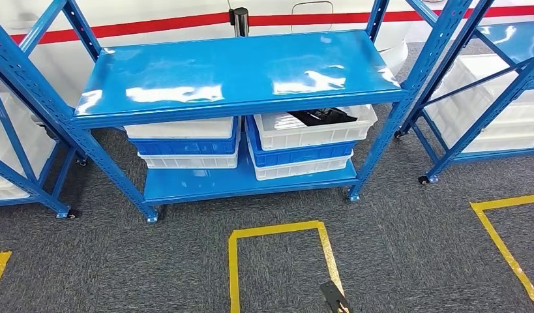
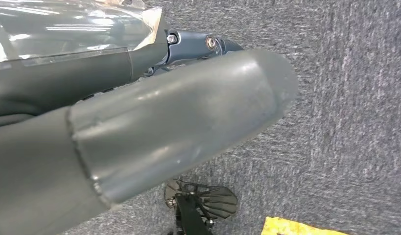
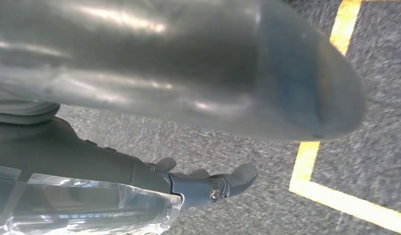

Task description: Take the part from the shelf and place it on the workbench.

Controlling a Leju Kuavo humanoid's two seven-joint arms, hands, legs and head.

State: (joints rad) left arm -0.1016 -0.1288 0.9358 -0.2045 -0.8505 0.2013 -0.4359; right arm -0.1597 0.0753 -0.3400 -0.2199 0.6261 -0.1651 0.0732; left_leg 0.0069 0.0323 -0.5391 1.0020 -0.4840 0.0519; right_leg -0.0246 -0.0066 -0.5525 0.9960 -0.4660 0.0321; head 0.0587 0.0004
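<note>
The black part (image 1: 323, 117) lies in the top white bin (image 1: 303, 135) of the right-hand stack, on the lower board of the blue shelf (image 1: 238, 72) ahead of me. The shelf's top board hides the back of the bin. My left hand (image 2: 188, 122) hangs over grey carpet, thick grey thumb and dark fingers (image 2: 208, 45) apart, holding nothing. My right hand (image 3: 188, 98) hangs the same way over the carpet with its dark fingers (image 3: 213, 186) loosely extended and nothing in it. Both hands are far below and short of the shelf.
A second stack of white and blue bins (image 1: 182, 140) stands left of the part's bin. More blue shelves flank this one, at the left (image 1: 10, 150) and at the right (image 1: 486, 98) with white bins. A yellow taped square (image 1: 280, 228) marks the carpet in front of the shelf.
</note>
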